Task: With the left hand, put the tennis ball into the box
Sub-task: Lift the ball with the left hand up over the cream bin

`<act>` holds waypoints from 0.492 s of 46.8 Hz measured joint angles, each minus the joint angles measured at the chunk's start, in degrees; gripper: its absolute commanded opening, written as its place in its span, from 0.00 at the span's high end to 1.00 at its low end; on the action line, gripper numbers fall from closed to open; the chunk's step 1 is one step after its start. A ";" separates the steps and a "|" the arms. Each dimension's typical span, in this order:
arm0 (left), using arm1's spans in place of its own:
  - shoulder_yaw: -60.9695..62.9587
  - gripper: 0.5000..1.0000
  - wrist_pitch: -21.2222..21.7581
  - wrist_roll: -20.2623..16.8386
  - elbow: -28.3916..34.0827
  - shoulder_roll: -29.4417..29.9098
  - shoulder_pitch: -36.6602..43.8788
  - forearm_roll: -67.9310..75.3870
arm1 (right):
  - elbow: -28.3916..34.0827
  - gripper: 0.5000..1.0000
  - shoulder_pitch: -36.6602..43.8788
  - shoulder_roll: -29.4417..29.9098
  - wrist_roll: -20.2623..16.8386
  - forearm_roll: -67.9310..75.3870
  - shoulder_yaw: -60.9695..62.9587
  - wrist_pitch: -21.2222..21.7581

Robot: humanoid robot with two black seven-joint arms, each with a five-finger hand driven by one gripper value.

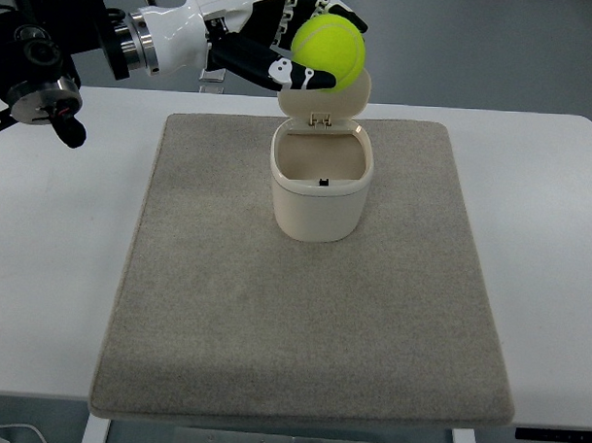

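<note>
A yellow-green tennis ball (329,50) is held in my left hand (300,45), whose black and white fingers are curled around it. The left arm comes in from the upper left. The ball hangs above and just behind the cream box (319,205), in front of its raised hinged lid (324,101). The box stands open and upright on the far middle of a grey mat (303,309); its inside looks empty. My right hand is not in view.
The mat lies on a white table (52,242). The left arm's black joint housing (39,72) hangs over the table's far left corner. A white cable (7,433) shows at the bottom left below the table edge.
</note>
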 measured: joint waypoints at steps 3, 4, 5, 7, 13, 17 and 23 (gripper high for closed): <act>1.22 1.00 -0.07 0.16 -0.04 0.00 0.01 0.05 | 0.00 0.12 0.01 0.00 0.00 0.00 0.00 0.00; 1.59 1.00 -0.12 0.17 -0.04 0.00 0.02 0.08 | 0.00 0.12 0.00 0.00 0.00 0.00 0.00 0.00; 2.06 1.00 -0.16 0.21 -0.05 0.03 0.02 0.10 | 0.00 0.12 0.00 0.00 0.00 0.00 0.00 0.00; 2.87 1.00 -0.26 0.26 -0.05 0.06 0.02 0.15 | 0.00 0.12 0.00 0.00 0.00 0.00 0.00 0.00; 5.28 1.00 -0.54 0.35 -0.05 0.25 0.02 1.72 | 0.00 0.12 0.00 0.00 -0.03 0.00 0.00 0.00; 6.45 1.00 -0.54 0.35 -0.05 0.40 0.02 2.22 | 0.00 0.12 0.01 0.00 -0.04 0.00 0.00 0.00; 7.20 1.00 -0.53 0.43 0.21 0.59 0.02 2.28 | 0.00 0.12 0.00 0.00 -0.01 0.00 0.00 0.00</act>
